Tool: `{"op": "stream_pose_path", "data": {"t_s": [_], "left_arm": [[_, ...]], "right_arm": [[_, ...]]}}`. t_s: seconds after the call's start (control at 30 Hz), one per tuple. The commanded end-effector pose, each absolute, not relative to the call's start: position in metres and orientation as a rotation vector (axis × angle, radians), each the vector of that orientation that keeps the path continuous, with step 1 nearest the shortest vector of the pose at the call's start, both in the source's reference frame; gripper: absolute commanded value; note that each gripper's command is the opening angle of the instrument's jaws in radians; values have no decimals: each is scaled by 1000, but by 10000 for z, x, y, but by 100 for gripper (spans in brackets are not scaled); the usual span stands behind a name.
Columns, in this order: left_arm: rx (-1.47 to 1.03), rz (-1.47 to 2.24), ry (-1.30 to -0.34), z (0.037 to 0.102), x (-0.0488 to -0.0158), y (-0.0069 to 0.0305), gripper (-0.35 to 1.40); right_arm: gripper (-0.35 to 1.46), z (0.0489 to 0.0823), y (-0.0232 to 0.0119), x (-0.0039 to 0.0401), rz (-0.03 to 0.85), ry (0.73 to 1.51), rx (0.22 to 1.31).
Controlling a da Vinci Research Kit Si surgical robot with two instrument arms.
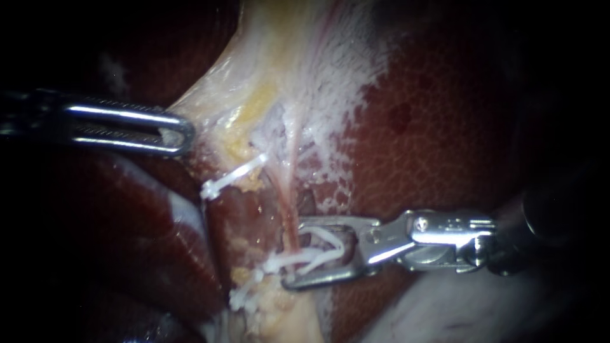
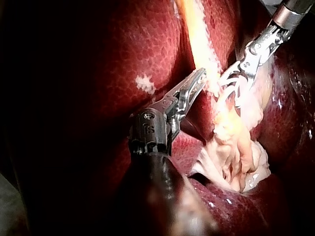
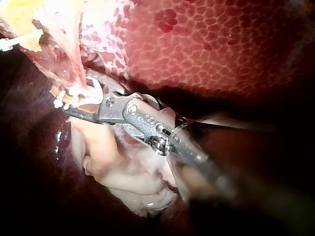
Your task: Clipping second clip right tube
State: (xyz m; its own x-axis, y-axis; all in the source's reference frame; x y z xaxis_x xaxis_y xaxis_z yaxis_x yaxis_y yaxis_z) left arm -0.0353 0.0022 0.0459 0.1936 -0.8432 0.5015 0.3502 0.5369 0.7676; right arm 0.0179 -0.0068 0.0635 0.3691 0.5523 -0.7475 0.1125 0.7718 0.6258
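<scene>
At five o'clock my right instrument (image 1: 293,253) holds an open white plastic clip (image 1: 321,251) astride the thin pink right tube (image 1: 291,209); closing askew may half-catch it. My left instrument (image 1: 184,134), clamping pale yellowish membrane (image 1: 216,95), could slip.

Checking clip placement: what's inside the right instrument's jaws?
A white clip, with the pink tube crossing its open end. Anything beneath the tube is covered.

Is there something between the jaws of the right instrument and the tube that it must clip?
Nothing visible does. The right instrument holds a white clip in its jaws, and the pink tube appears to run straight in between them. Another clip lies off to the side, apart.
</scene>
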Motion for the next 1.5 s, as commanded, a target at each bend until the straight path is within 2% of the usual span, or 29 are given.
{"op": "stream_pose_path", "data": {"t_s": [0.03,0.77,0.87,0.9,0.93,1.13,1.23,1.5], "left_arm": [[559,-900,-1070,461,-353,22,-16],[557,-902,-1070,464,-352,24,-16],[557,-902,-1070,464,-351,24,-16],[557,-902,-1070,465,-351,25,-16],[557,-902,-1070,465,-352,25,-16],[556,-903,-1070,465,-353,25,-16],[556,-903,-1070,466,-353,25,-16],[556,-903,-1070,466,-353,26,-16]], "right_arm": [[59,634,-68,179,310,1179,663],[49,626,-69,182,329,1169,682],[29,625,-68,181,334,1168,687],[11,625,-67,180,339,1166,691],[0,625,-67,180,344,1165,694],[-29,633,-59,179,344,1164,694],[-35,636,-56,176,343,1165,695],[-35,638,-57,174,356,1160,706]]}}
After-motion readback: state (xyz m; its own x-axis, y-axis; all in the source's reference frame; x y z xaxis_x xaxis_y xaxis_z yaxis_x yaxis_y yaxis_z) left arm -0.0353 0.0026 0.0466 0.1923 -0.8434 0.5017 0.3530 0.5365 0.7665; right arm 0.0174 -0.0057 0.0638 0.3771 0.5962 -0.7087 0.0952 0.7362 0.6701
